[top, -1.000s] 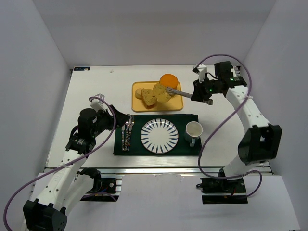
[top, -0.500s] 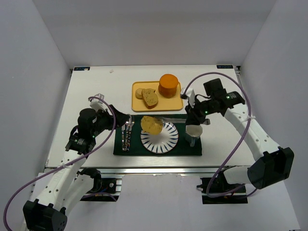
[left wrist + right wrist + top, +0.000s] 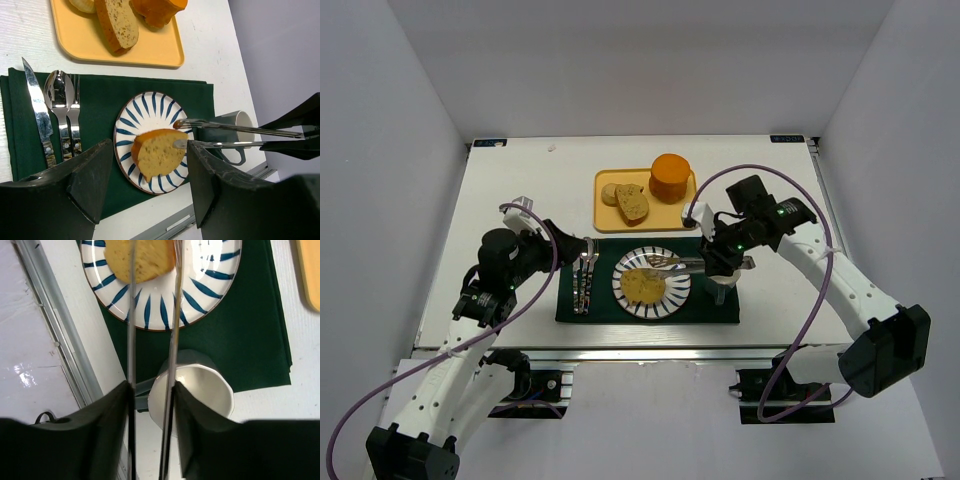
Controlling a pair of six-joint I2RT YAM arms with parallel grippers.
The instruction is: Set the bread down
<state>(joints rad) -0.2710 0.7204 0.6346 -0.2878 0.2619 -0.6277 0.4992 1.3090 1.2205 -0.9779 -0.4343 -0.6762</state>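
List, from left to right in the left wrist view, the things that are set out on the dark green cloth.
knife → spoon → fork → striped plate, with the bread lying on it → mug

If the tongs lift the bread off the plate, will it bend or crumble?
The bread looks thick and toasted, so probably stiff. Its porous crumb suggests lightness, but not crumbling under the thin tongs. Lying flat on the plate, it should not roll.
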